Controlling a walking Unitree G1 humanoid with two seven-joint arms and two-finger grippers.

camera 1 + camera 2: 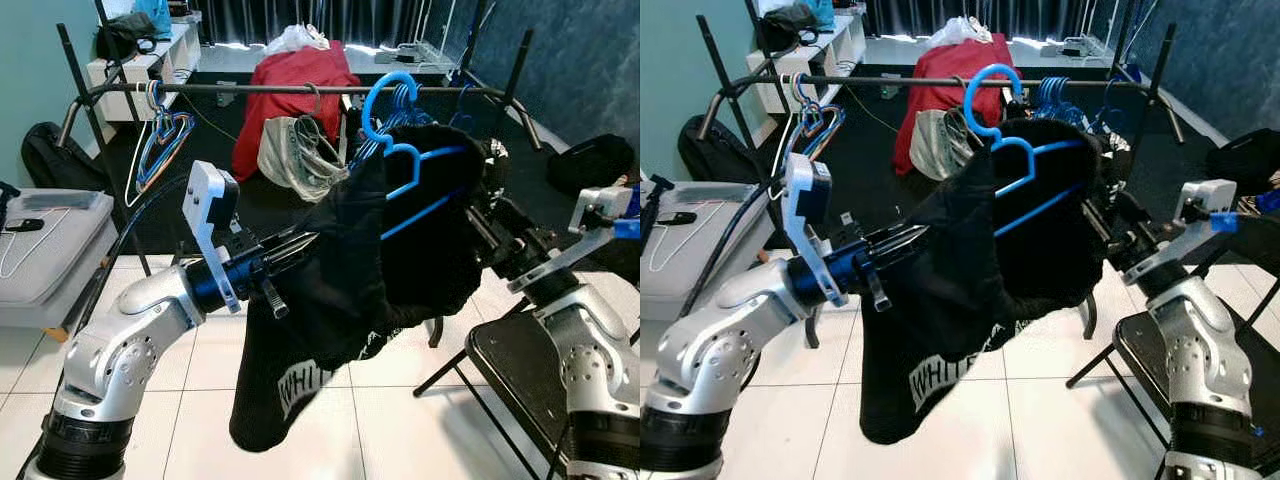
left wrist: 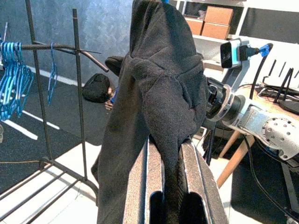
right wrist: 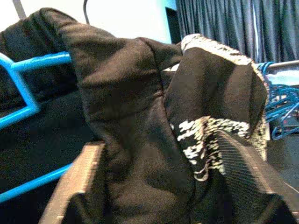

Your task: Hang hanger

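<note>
While both grippers, left [image 2: 170, 186] and right [image 3: 159, 186], pinch the black garment [image 1: 330, 290] draped on the blue hanger [image 1: 405, 165], its hook sits just before the rack rail [image 1: 250, 89], not yet hung.

Silver jointed arms [image 1: 130, 335]; black cables; white wrist camera brackets [image 1: 207, 215].

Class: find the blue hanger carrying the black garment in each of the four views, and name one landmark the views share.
Left eye: blue hanger, upper centre, hook near the rail.
Right eye: upper centre.
Left wrist: hidden under the black garment.
Right wrist: blue bars at the left edge.
Shared landmark: the black garment.
</note>
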